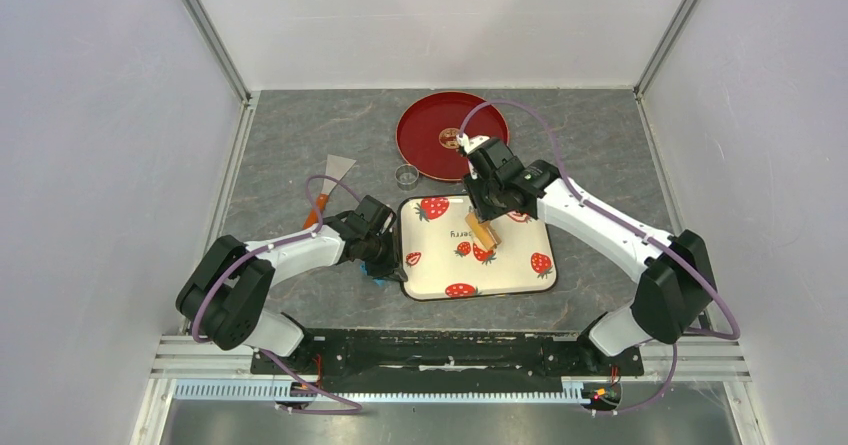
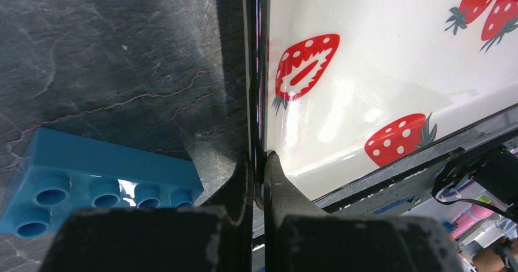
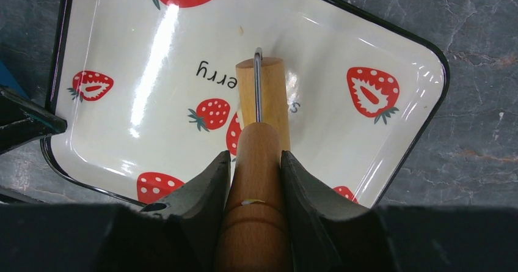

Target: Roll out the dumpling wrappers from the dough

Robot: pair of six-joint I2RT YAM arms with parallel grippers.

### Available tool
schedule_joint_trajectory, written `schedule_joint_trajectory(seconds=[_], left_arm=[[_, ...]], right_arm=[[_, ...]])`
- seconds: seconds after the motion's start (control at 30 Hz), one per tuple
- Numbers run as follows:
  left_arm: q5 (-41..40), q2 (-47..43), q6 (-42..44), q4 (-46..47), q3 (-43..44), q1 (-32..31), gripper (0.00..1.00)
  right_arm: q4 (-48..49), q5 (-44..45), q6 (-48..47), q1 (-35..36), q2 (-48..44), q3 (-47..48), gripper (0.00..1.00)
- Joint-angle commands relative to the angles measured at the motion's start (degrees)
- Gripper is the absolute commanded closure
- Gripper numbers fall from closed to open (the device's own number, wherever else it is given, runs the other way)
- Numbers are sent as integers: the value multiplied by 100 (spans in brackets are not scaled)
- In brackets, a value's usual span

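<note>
The right gripper [image 3: 256,162] is clamped on the handle of a wooden rolling pin [image 3: 263,95]. Its roller sits over the middle of the strawberry-printed tray [image 3: 342,64], which lies on the grey stone table [image 3: 476,101].

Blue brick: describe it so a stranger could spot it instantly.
Find the strawberry tray mid-table. Just outside its left rim, where the left tool grips it, a studded brick lies on the grey table. Nothing else there is blue.

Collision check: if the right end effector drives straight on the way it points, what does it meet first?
The floor of the strawberry tray, through the wooden roller it grips. Roller may already touch; depth unclear.
</note>
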Motion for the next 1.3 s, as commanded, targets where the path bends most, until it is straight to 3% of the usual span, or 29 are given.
schedule_joint_trajectory(seconds=[0.0,0.47,1.27], left_arm=[[-788,400,154,-401,-302,-53,98],[-802,413,152,-391,-297,-63,98],[-808,400,147,-396,-311,-62,98]], right_arm=[[-309,-1148,466,234,465,-676,100],[-597,-817,497,280,218,-932,100],[-232,-533,570,277,-34,-1917,100]])
